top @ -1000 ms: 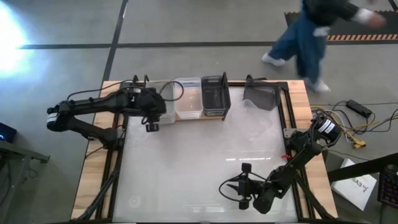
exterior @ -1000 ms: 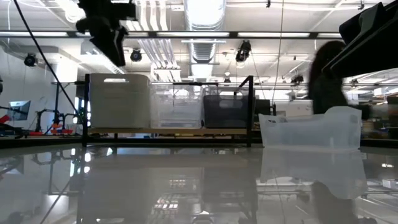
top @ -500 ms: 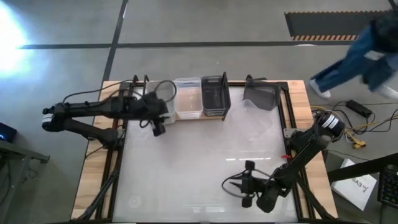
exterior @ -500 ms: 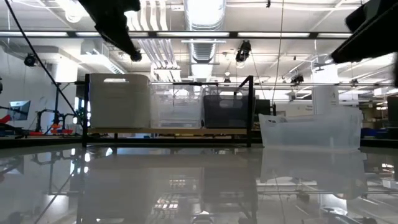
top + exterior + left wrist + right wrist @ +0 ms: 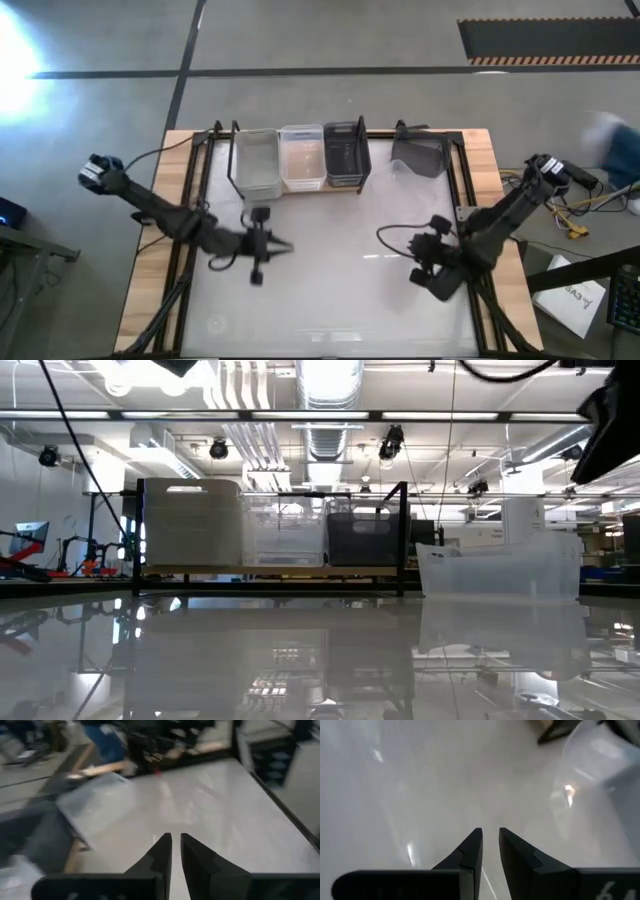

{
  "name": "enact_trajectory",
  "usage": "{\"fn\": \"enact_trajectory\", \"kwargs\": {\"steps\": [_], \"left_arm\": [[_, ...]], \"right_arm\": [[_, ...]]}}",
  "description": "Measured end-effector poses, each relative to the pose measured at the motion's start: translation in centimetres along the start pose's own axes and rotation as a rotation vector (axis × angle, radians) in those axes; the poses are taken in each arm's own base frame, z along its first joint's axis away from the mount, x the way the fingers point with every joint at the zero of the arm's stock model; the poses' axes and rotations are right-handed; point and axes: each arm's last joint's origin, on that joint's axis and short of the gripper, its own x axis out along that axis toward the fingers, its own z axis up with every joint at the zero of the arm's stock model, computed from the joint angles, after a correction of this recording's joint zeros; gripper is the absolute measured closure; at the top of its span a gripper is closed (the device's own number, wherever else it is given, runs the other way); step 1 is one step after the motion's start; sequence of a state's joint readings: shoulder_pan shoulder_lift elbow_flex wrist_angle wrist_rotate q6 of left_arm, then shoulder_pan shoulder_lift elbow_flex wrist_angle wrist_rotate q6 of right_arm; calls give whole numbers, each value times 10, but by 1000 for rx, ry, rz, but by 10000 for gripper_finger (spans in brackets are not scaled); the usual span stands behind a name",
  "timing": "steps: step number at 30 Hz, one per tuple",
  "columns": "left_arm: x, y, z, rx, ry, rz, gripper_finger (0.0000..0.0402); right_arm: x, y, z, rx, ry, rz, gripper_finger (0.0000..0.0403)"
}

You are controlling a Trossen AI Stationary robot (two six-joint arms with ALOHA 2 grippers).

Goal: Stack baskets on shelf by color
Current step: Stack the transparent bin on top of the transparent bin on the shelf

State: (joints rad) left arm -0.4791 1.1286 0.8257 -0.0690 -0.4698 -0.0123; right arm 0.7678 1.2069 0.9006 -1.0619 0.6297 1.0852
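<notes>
Item 1, baskets on shelf: three in a row on the light wood plank w/ black wire uprights, far edge of desk. Whitish-grey basket at left end, clear basket mid, dark grey basket at right end. All upright, side by side, touching or nearly so.

Item 2, loose clear basket: on desk just right of shelf, outside the frame; tapered walls, translucent plastic, glossy. Looks tipped or off-square in high view; long axis cannot tell.

Key relation: loose basket lies toward the far edge from right gripper, well apart; right arm is the nearer one by judgement. Its colour match is the clear basket mid-shelf.

Right gripper: over desk's right part, jaws drawn nearly together w/ a narrow gap, holding nothing.

Left gripper: high over desk's left-centre, near side of shelf, jaws nearly clenched, slim gap, empty.

Desk: white, smooth, reflective; wood edging.
</notes>
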Motion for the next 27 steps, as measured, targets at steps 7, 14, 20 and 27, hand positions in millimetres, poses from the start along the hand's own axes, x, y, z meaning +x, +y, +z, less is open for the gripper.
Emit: {"fn": "enact_trajectory", "kwargs": {"steps": [7, 14, 20, 27], "left_arm": [[11, -54, -27, 119, 76, -68, 380], [20, -86, -39, 188, 126, -125, 380], [21, -92, -42, 144, 145, -132, 380], [20, -92, -42, 130, 145, -132, 380]], "right_arm": [[29, -40, 33, -162, 323, 25, 302], [58, -72, 50, -378, 481, 61, 227], [61, -77, 50, -598, 501, 102, 212], [73, -76, 42, -714, 564, 83, 215]]}}
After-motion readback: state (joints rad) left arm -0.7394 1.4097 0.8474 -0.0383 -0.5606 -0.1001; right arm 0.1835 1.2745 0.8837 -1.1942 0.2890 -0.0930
